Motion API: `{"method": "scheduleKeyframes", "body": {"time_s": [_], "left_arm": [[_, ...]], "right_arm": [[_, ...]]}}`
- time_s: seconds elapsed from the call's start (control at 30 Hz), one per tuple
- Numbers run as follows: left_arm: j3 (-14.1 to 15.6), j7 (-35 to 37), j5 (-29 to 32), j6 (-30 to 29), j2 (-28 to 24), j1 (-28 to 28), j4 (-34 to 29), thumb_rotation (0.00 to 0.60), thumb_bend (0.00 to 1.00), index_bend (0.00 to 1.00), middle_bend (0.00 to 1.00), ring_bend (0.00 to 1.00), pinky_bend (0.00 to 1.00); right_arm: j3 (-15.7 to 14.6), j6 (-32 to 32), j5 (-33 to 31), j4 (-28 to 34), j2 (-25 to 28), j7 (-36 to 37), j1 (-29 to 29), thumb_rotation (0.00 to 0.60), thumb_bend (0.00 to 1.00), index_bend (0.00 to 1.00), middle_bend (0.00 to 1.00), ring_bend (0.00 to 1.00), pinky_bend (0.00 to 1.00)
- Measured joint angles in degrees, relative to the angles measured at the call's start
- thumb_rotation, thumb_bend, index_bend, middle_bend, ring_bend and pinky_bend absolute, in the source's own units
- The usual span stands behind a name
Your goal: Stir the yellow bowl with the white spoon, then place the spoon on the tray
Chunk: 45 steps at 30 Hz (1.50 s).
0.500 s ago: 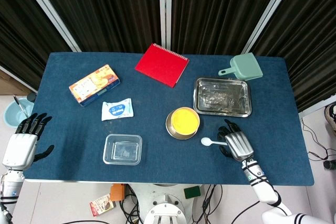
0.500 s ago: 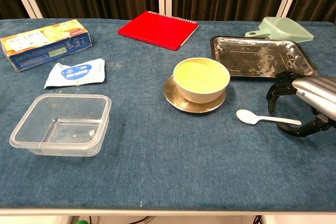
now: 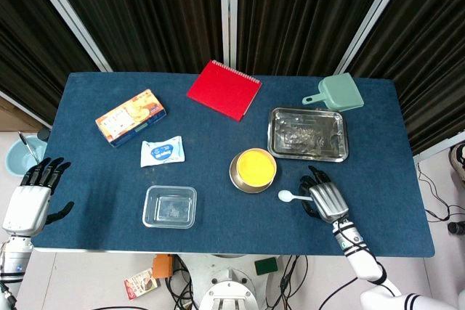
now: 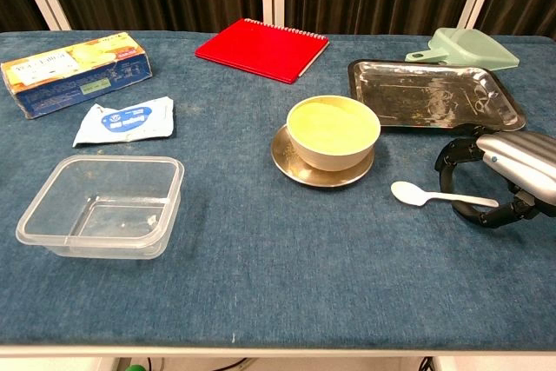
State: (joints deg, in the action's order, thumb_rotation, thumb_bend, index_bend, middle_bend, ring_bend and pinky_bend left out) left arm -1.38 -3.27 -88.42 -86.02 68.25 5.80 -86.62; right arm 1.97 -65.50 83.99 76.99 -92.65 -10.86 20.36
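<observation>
The right hand point(image 4: 497, 182) arches unclenched over the handle of the white spoon point(image 4: 439, 196), whose bowl end points toward the yellow bowl point(image 4: 334, 131).

spoon point(image 4: 439, 196) handle end visible between right hand's fingers and thumb | contact with fingers unclear | right hand cut off at chest-view edge | left hand point(image 3: 33, 197) absent from chest view

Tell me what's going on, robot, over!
Right hand curled over white spoon handle, spoon flat on table, grip not confirmed. Left hand open, off table edge. Yellow bowl on saucer, unstirred. Tray empty. Path clear.
</observation>
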Motion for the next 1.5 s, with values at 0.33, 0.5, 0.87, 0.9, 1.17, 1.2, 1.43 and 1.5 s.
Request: {"method": "scheduleKeyframes", "body": {"time_s": [0.33,0.5,0.87,0.9,1.17,1.2,1.43,1.5], "left_arm": [[0.04,0.12,-0.01,0.14,0.25,0.06,0.46,0.6,0.18,0.16,0.12,0.06,0.15],[0.11,-0.06,0.11,0.36,0.13,0.08,0.36,0.6,0.18,0.16,0.12,0.06,0.15],[0.06,-0.43,0.7,0.48,-0.42,-0.1,-0.49,0.6,0.18,0.16,0.12,0.06,0.15],[0.05,-0.49,0.74,0.49,-0.45,-0.11,-0.6,0.6,0.18,0.16,0.12,0.06,0.15],[-0.23,-0.81,1.59,1.04,-0.61,-0.02,-1.42,0.6,0.18,0.16,0.12,0.06,0.15],[-0.25,-0.85,1.69,1.13,-0.63,0.01,-1.46,0.6,0.18,0.16,0.12,0.06,0.15],[-0.5,-0.55,2.52,1.86,-0.43,0.2,-1.08,0.6,0.18,0.16,0.12,0.06,0.15],[-0.52,-0.35,2.64,2.08,-0.28,0.28,-0.76,0.6,0.18,0.16,0.12,0.06,0.15]], "right_arm": [[0.0,-0.63,-0.4,-0.6,-0.34,-0.33,0.01,0.6,0.45,0.56,0.29,0.05,0.17],[0.02,-0.98,-0.09,-0.34,0.34,-0.61,0.15,0.6,0.45,0.58,0.29,0.05,0.17],[3.29,0.19,1.09,10.13,11.86,-1.09,3.85,0.6,0.45,0.6,0.3,0.05,0.17],[3.92,1.18,0.84,10.98,12.75,-1.15,4.71,0.6,0.45,0.6,0.3,0.05,0.17],[9.64,14.82,-4.92,13.24,14.63,-4.64,15.97,0.6,0.45,0.6,0.3,0.05,0.17],[10.14,16.44,-6.05,12.92,14.34,-5.52,17.45,0.6,0.45,0.6,0.3,0.05,0.17],[12.2,23.56,-14.33,6.86,8.0,-13.61,26.95,0.6,0.45,0.6,0.3,0.05,0.17],[12.17,24.17,-15.86,5.58,6.65,-15.37,28.32,0.6,0.45,0.6,0.3,0.05,0.17]]}}
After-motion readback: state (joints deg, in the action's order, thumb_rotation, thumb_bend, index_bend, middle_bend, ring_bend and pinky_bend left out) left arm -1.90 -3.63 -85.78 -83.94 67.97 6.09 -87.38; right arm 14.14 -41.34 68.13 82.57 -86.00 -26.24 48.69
